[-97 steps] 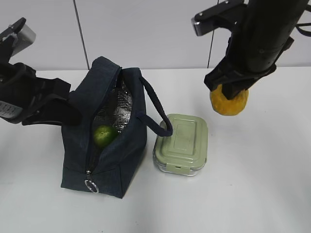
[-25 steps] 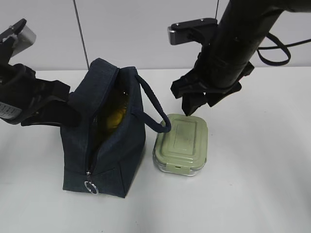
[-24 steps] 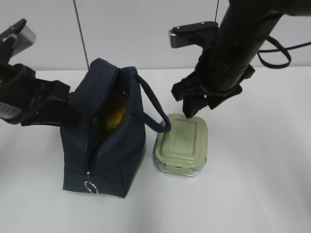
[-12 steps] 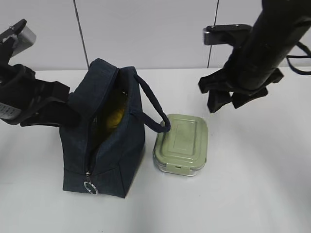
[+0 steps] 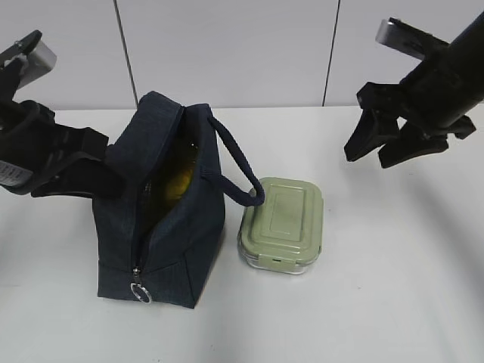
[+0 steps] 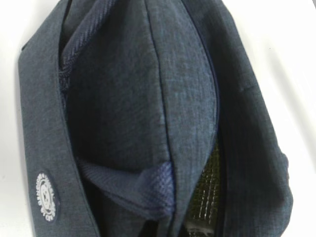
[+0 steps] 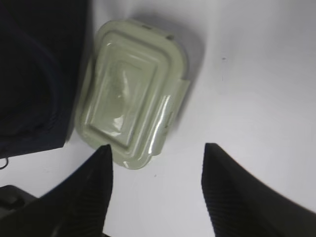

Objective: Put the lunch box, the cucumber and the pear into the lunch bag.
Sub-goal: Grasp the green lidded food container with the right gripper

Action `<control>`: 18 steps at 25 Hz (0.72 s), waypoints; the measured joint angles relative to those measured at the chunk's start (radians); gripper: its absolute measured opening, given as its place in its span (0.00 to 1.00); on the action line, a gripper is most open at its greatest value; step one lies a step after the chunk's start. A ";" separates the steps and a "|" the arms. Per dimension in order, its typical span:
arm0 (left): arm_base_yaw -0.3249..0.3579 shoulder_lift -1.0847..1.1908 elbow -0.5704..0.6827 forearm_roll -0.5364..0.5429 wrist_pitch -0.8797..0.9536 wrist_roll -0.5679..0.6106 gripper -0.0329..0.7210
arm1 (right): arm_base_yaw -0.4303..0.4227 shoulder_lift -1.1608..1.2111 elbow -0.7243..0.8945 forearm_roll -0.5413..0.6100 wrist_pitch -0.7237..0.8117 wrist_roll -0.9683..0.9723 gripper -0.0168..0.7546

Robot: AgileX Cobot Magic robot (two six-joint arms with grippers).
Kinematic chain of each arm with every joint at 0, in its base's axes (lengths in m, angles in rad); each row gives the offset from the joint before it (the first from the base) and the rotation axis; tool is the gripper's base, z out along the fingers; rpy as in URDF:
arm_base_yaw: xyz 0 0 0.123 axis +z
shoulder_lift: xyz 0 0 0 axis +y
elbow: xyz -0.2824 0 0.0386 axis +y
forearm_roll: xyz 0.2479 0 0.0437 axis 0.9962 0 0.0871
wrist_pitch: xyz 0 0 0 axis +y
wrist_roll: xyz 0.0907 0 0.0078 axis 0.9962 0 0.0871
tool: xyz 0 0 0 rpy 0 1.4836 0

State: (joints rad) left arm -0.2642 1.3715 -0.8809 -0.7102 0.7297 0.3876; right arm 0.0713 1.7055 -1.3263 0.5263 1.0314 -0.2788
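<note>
Navy fabric fills the left of the scene: the lunch bag (image 5: 162,208) stands upright on the white tabletop (image 5: 363,302), zipper parted, its far side held by the left claw (image 5: 91,162); whether that claw pinches the fabric cannot be told. Something yellow, likely the pear (image 5: 178,178), shows inside the opening. The cucumber is not visible. Just right of the bag, touching its loop handle (image 5: 238,170), sits the sage-lidded lunch box (image 5: 282,224), not yet packed. Further right, the right claw (image 5: 382,147) hovers empty, jaws spread wide, above and apart from the box. Judged next: lower over the box, grip across its lid, lift toward the opening.
</note>
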 joint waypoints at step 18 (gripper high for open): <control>0.000 0.000 0.000 0.000 0.006 0.000 0.05 | 0.000 -0.007 0.362 0.461 -0.215 -0.554 0.60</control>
State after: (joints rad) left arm -0.2642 1.3715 -0.8809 -0.7099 0.7358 0.3876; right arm 0.0713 1.6989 -0.9643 0.9872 0.8161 -0.8329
